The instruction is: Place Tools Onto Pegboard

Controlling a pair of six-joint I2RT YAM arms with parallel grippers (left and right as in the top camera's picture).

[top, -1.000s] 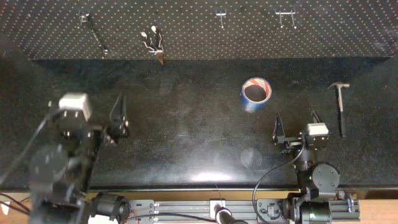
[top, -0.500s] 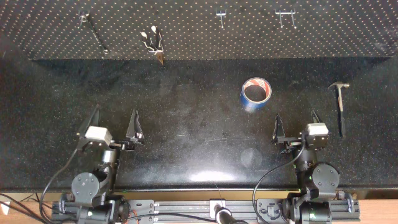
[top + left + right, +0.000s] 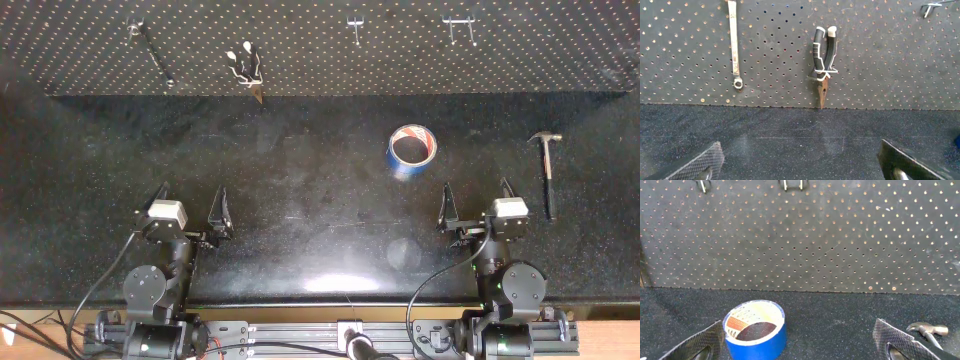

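Top view had both arms parked at the near edge of the black speckled bench (image 3: 300, 210). The left jaws and right jaws were each spread wide and gripping nothing, which read as a ready stance squared to the dark perforated pegboard (image 3: 560, 60).

Two tools were already hung. The long silver wrench (image 3: 734, 45) dangled from its upper end with its long axis vertical and the ring end down. The black-and-white-handled pliers (image 3: 822, 60) sat astride a hook, handles up and nose pointing straight down at the bench, so gravity kept both tools plumb.

Two tools were left on the bench on the right arm's side. The blue roll of tape (image 3: 756, 329) lay flat with its hole facing up, right in front of the right jaws. The steel-headed hammer (image 3: 547, 172) lay off to the right with its long axis running toward the board, head at the far end and handle toward the robot. That probably made the handle the easy end to grab.

Above them, the single metal hook (image 3: 354, 28) and the double metal hook (image 3: 459, 28) stood bare, likely waiting for that pair.
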